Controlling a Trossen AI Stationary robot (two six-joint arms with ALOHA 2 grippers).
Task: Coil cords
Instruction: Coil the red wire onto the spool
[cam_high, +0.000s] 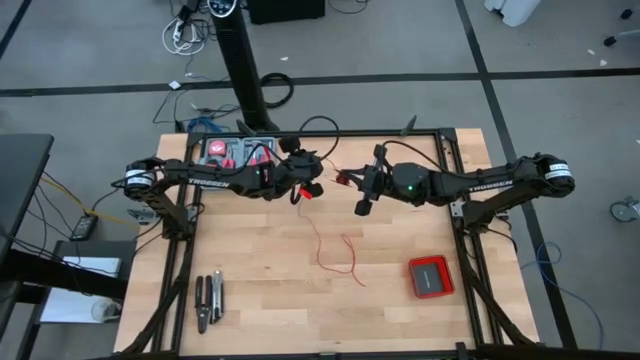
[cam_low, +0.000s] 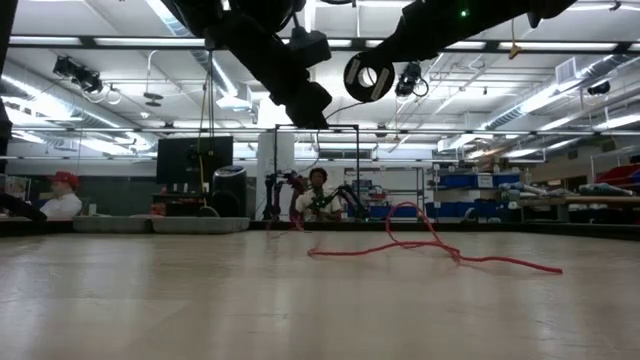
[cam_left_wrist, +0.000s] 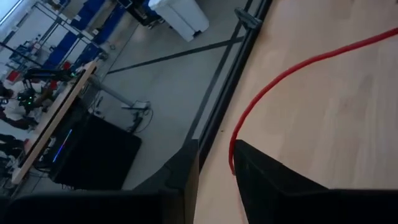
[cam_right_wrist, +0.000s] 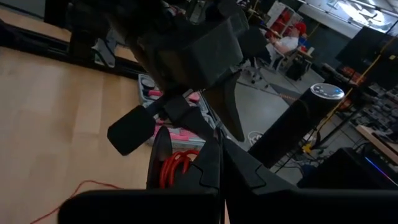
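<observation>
Here, the one red wire (cam_high: 335, 252) lies mostly loose on the wooden surface (cam_high: 260, 290), trailing in thin squiggly loops from between the two end effectors down toward the middle of the boards. From the low view it shows as a low, wavy line with one raised loop (cam_low: 410, 225). Its upper end runs up to a small red coil (cam_right_wrist: 176, 167) that sits right against the right end effector's fingers in the right wrist view.

The left end effector (cam_high: 308, 190) hovers above the surface near the back middle, its fingers (cam_left_wrist: 267, 180) parted with a gap between them; the wire (cam_left_wrist: 273, 81) passes into that gap, but whether the fingers touch it I cannot tell. The right end effector (cam_high: 345, 180) faces it from close by, its fingers pressed together; whether it pinches the coil or wire is not clear.

Around them: one tray of red and pink parts (cam_high: 238, 152) at the back left edge, partly hidden beneath the left arm; one flat red square box (cam_high: 430, 276) toward the front right, well apart from the wire; and two dark hand tools (cam_high: 208, 300) side by side at the front left. A black frame (cam_high: 450, 150) borders the surface. Across the room, two people (cam_low: 318, 195) sit at benches.
</observation>
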